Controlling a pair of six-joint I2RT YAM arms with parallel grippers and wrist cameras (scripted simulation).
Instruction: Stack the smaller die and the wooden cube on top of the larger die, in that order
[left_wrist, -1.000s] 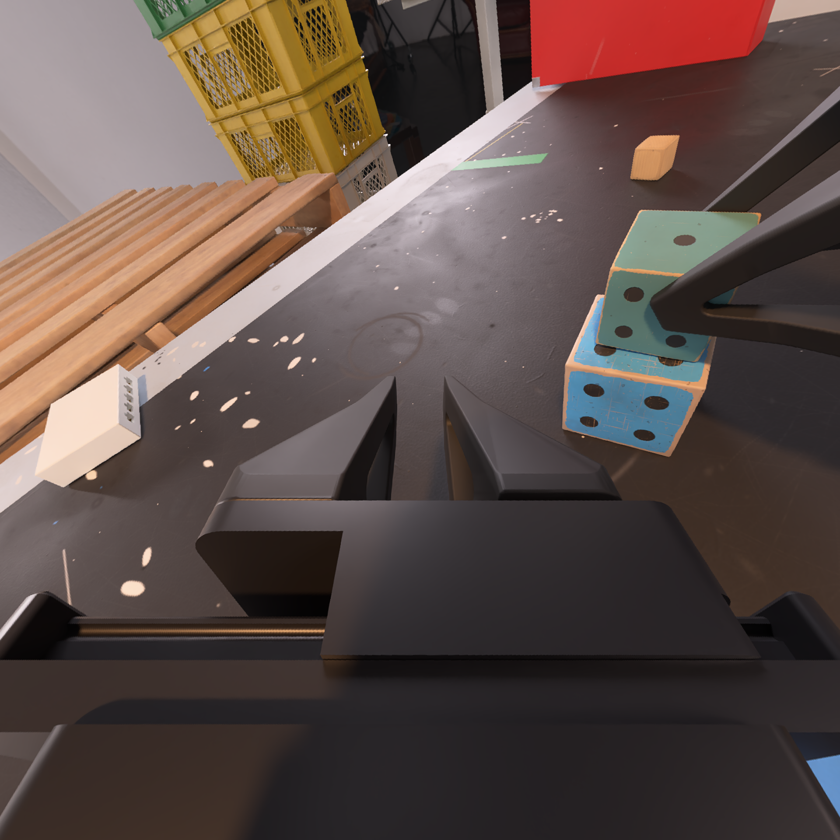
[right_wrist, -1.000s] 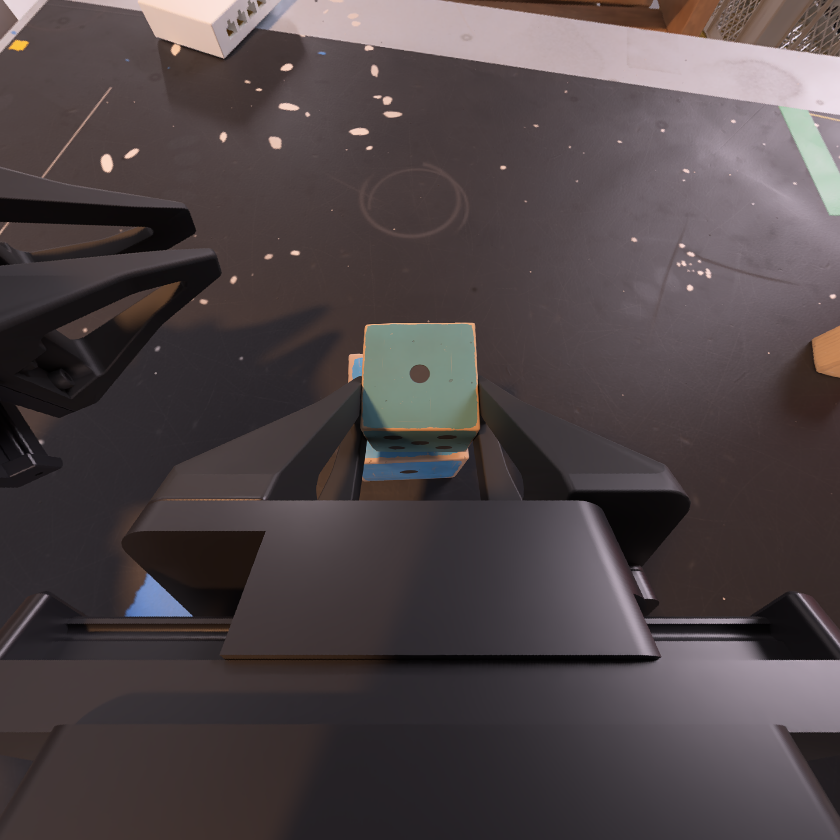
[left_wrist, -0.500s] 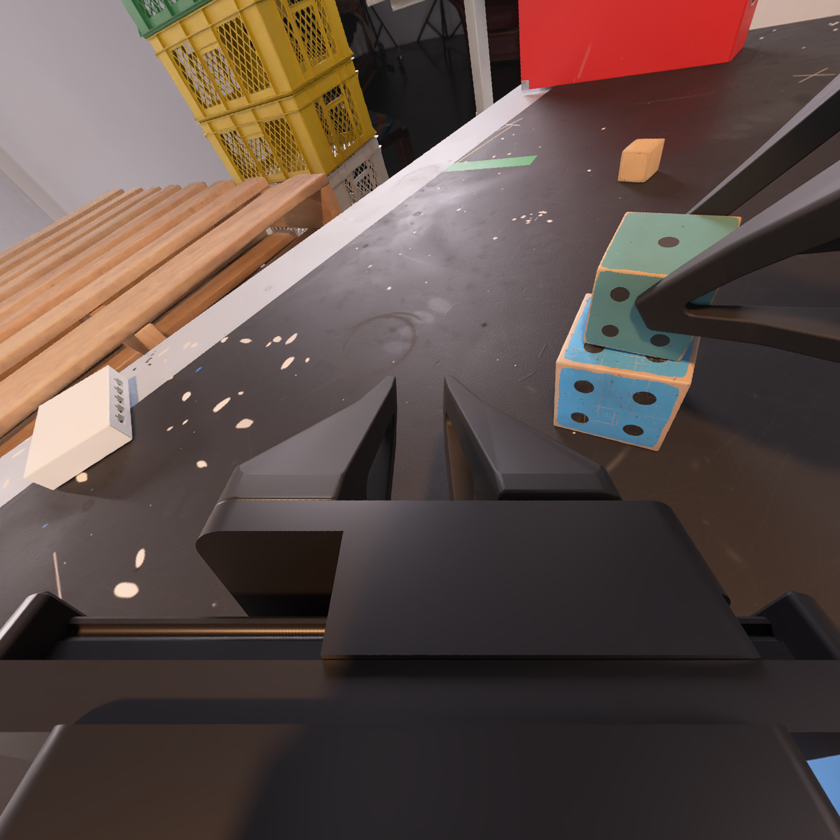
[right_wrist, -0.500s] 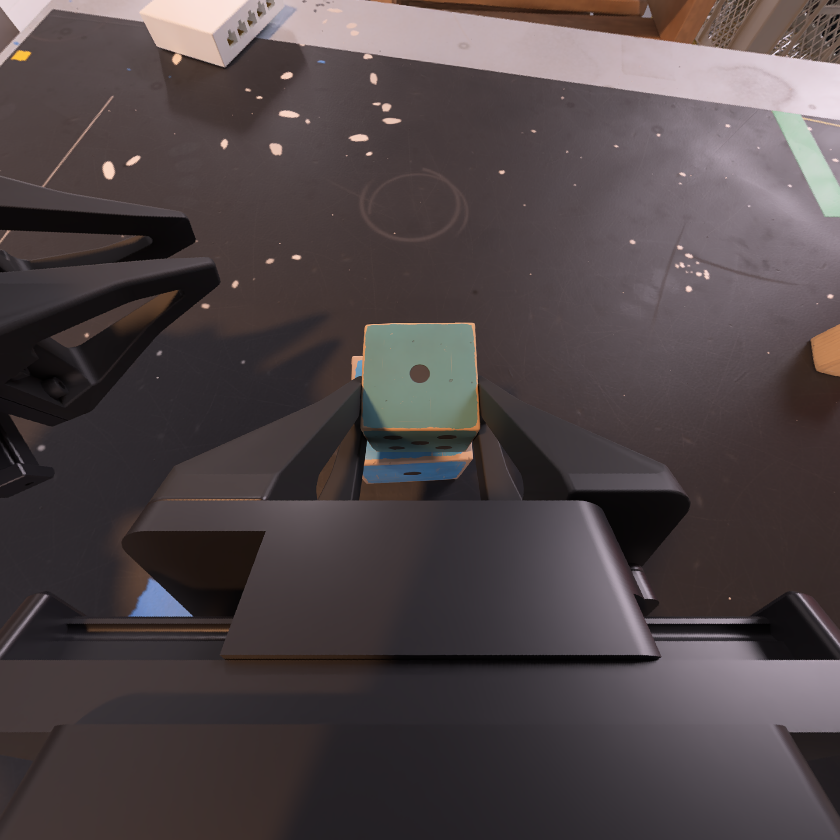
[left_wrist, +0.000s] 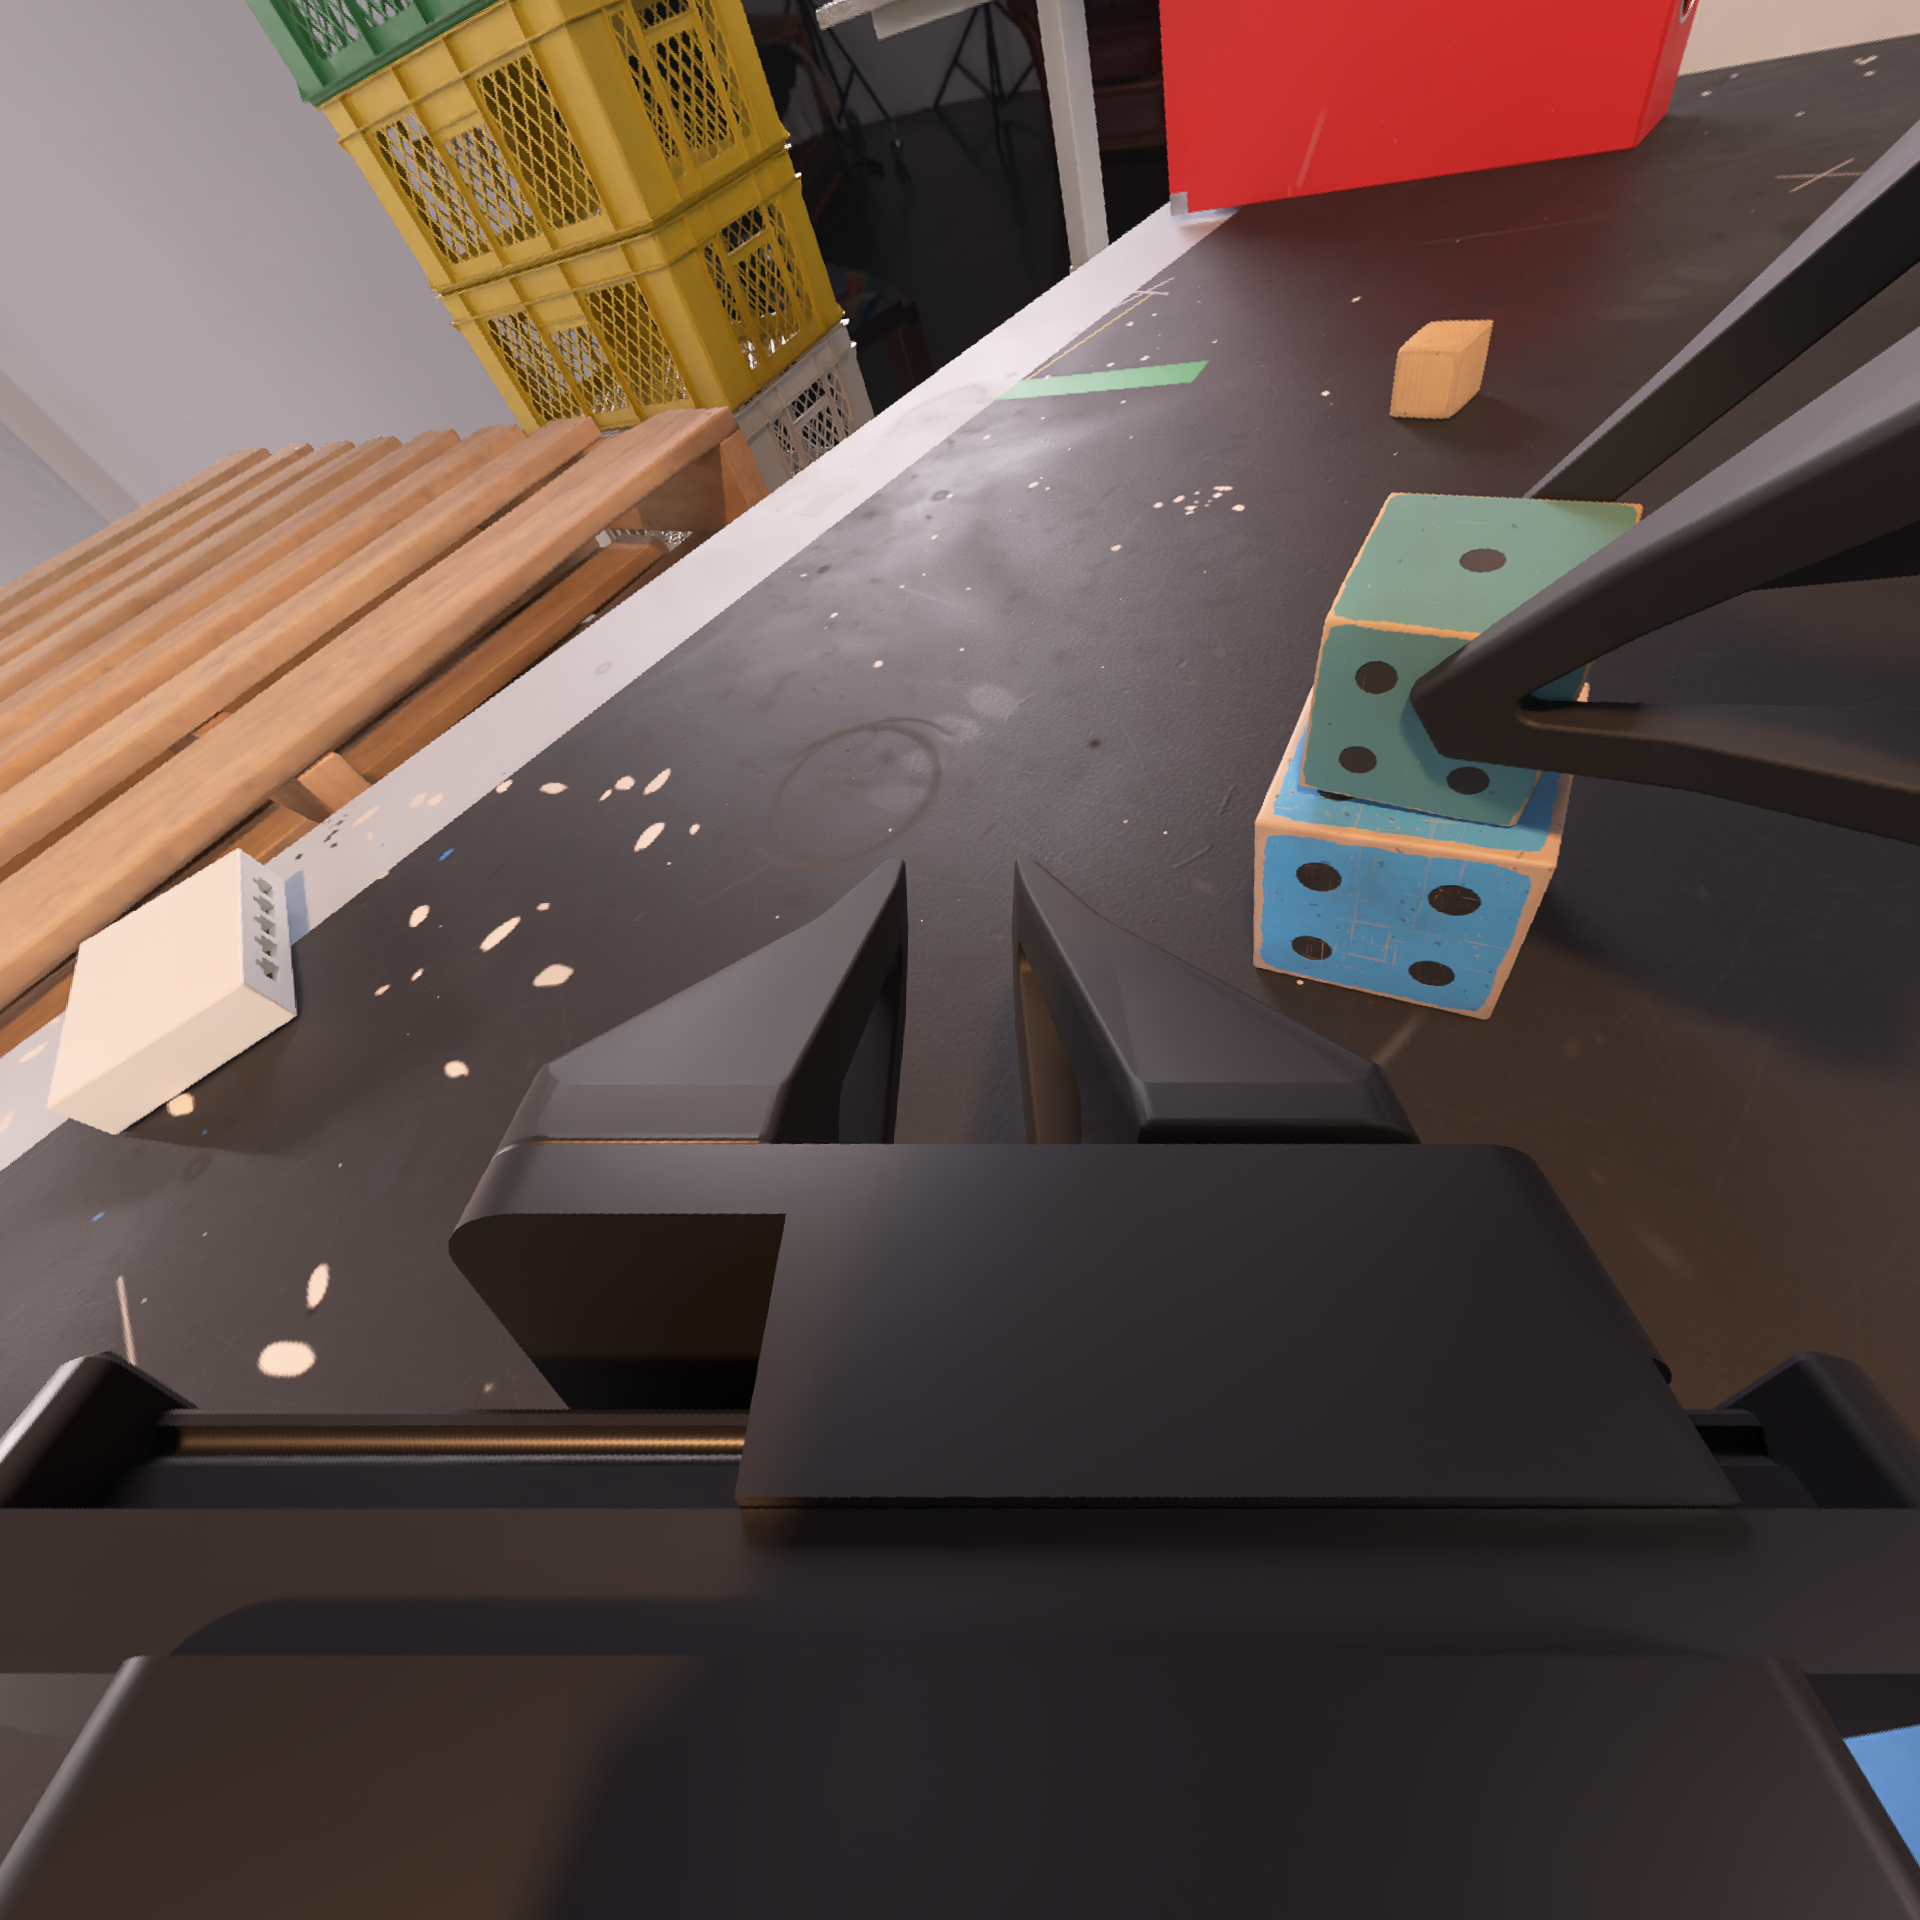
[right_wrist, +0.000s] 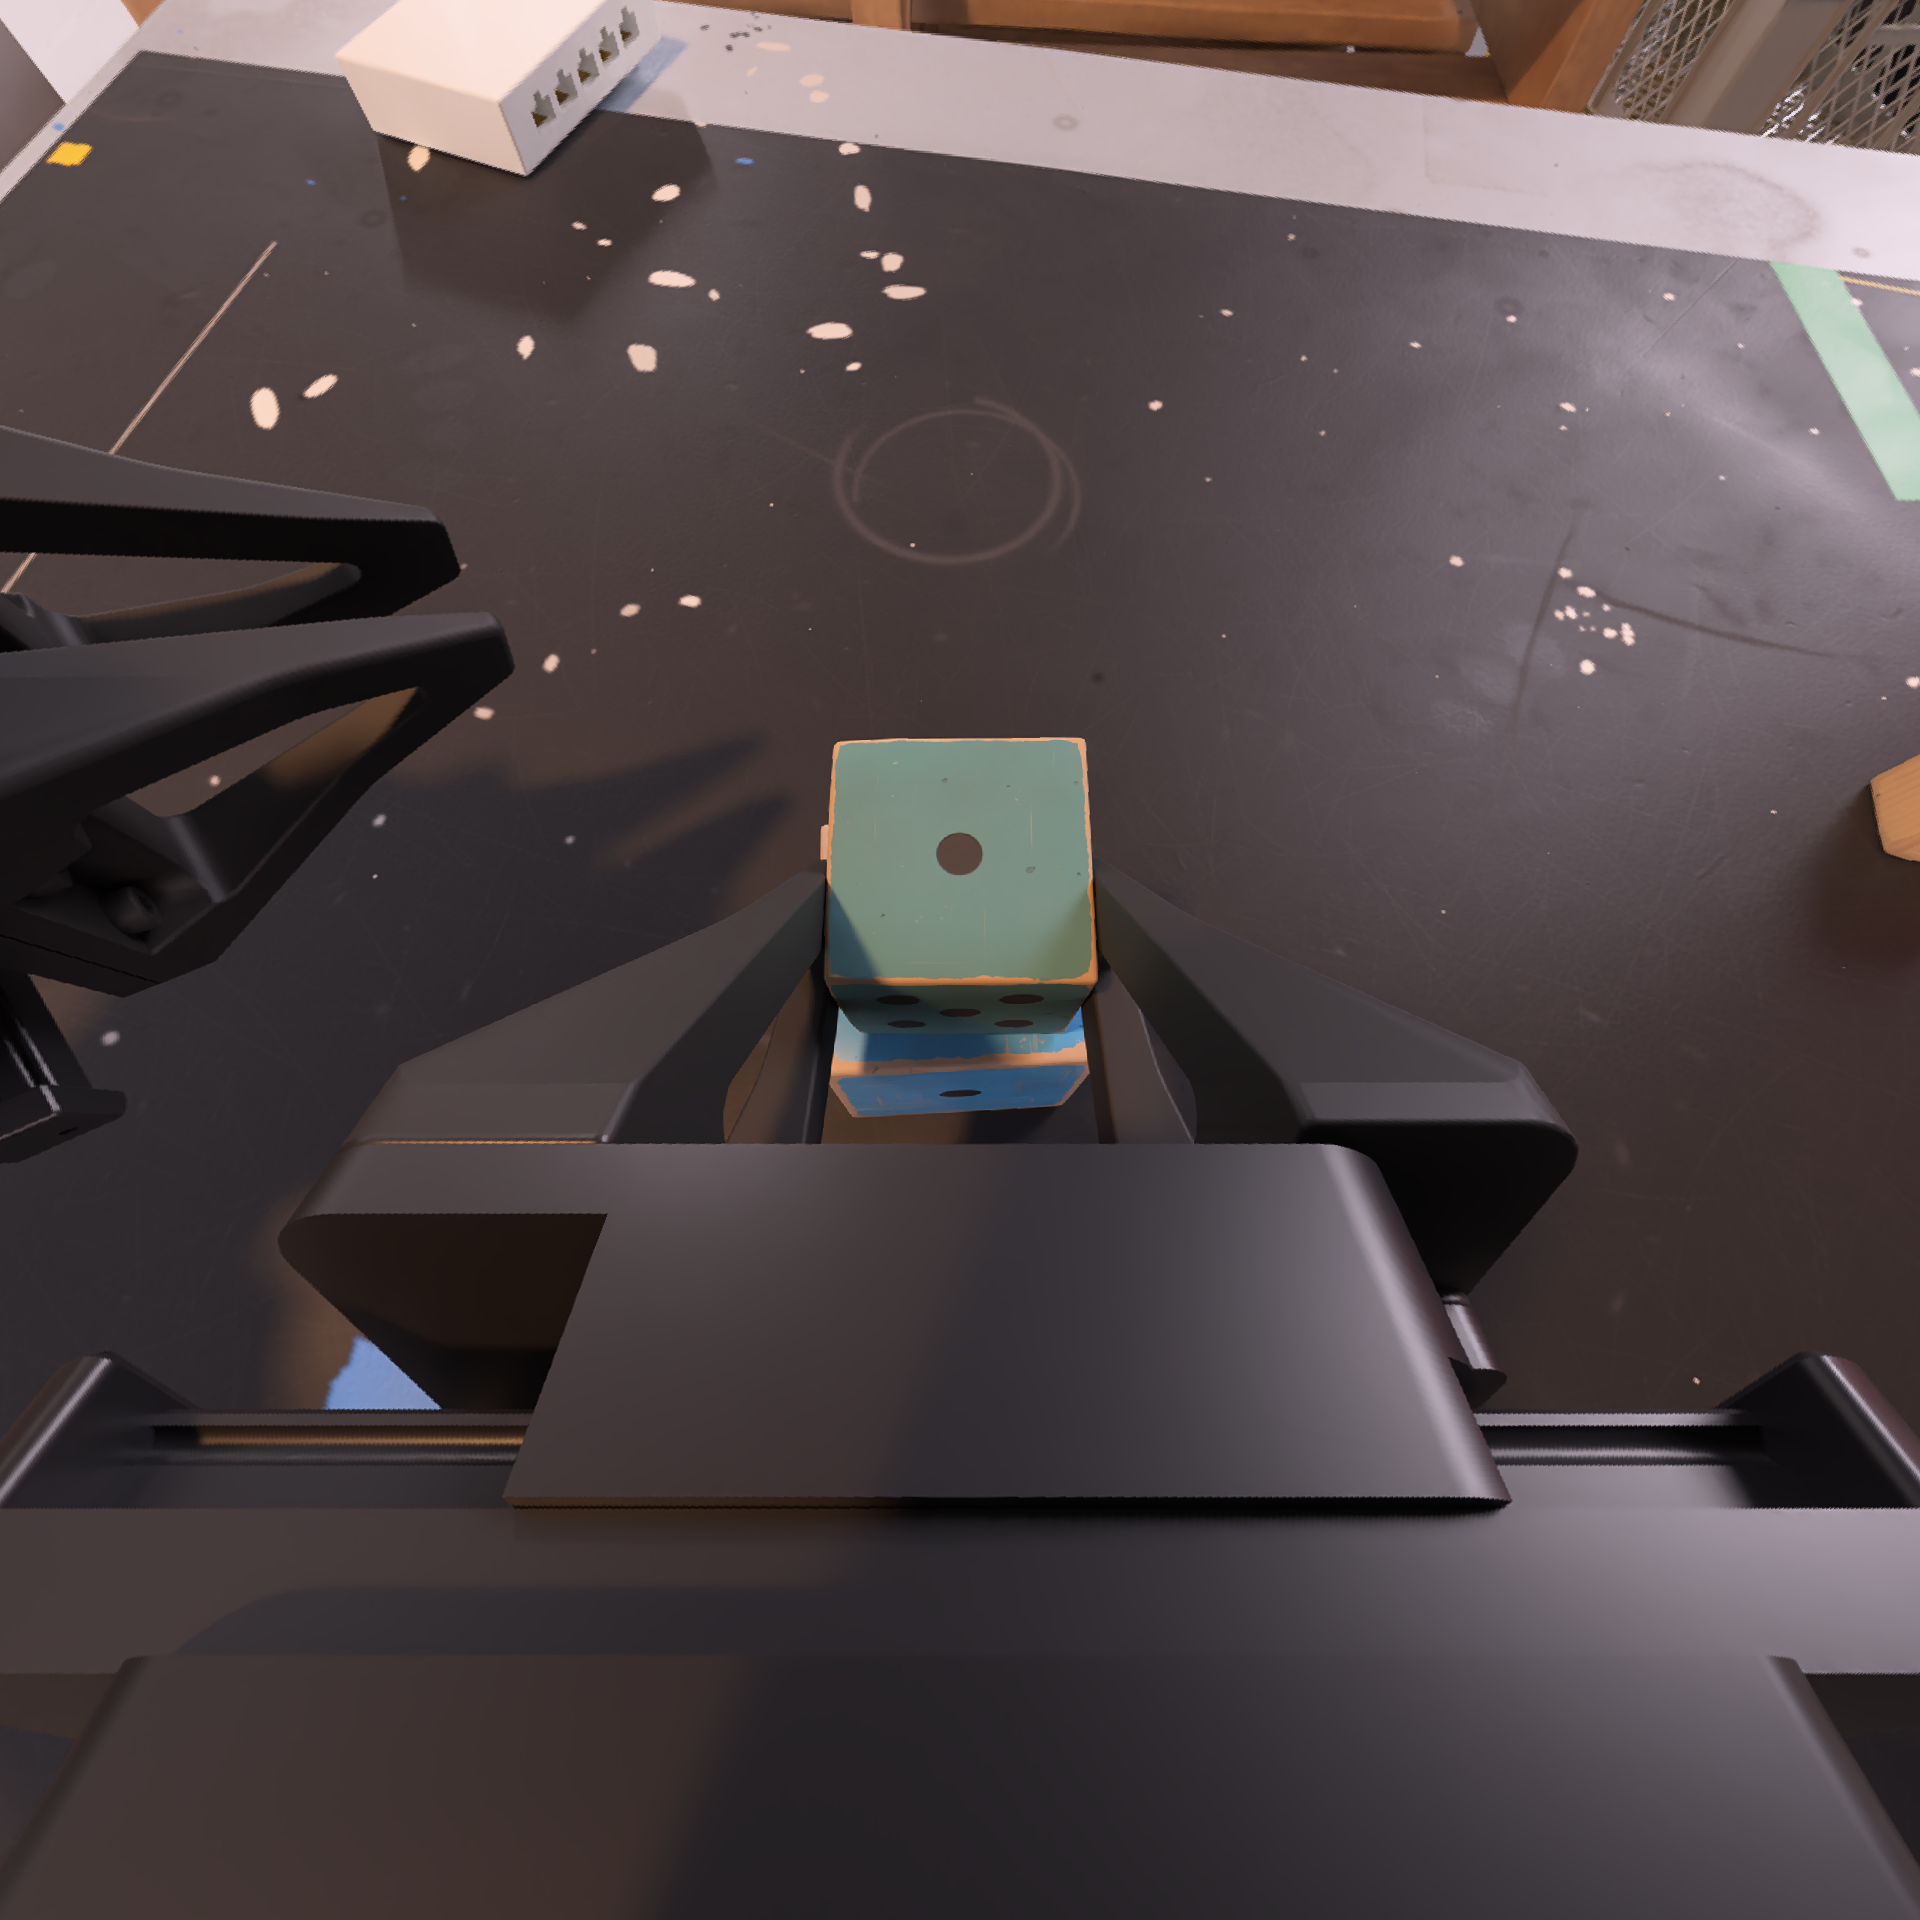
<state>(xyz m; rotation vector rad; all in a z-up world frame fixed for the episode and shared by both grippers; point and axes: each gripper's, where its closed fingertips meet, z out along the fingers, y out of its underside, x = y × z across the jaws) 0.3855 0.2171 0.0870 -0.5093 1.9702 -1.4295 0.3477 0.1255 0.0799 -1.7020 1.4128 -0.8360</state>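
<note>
The smaller die (right_wrist: 956, 852) is green and sits on the larger blue die (right_wrist: 956, 1091), slightly turned relative to it. My right gripper (right_wrist: 961, 904) is shut on the smaller die, one finger on each side. In the left wrist view, the green die (left_wrist: 1455, 582) rests on the blue die (left_wrist: 1392, 925) at the right, with the right gripper's fingers (left_wrist: 1507, 686) on it. The wooden cube (left_wrist: 1439, 369) lies on the table beyond the stack and shows at the right edge of the right wrist view (right_wrist: 1896, 821). My left gripper (left_wrist: 961, 883) is partly open and empty, left of the stack.
A white box with ports (left_wrist: 166, 987) lies near the table's far edge. A red bin (left_wrist: 1403, 94) stands at the far end. Yellow crates (left_wrist: 592, 208) and a wooden slatted bench (left_wrist: 260, 623) stand beyond the table. A green tape strip (left_wrist: 1101, 379) marks the dark table.
The left wrist view has shifted a little, so the stack sits slightly further left in it. The right gripper stays shut on the green die atop the blue die.
</note>
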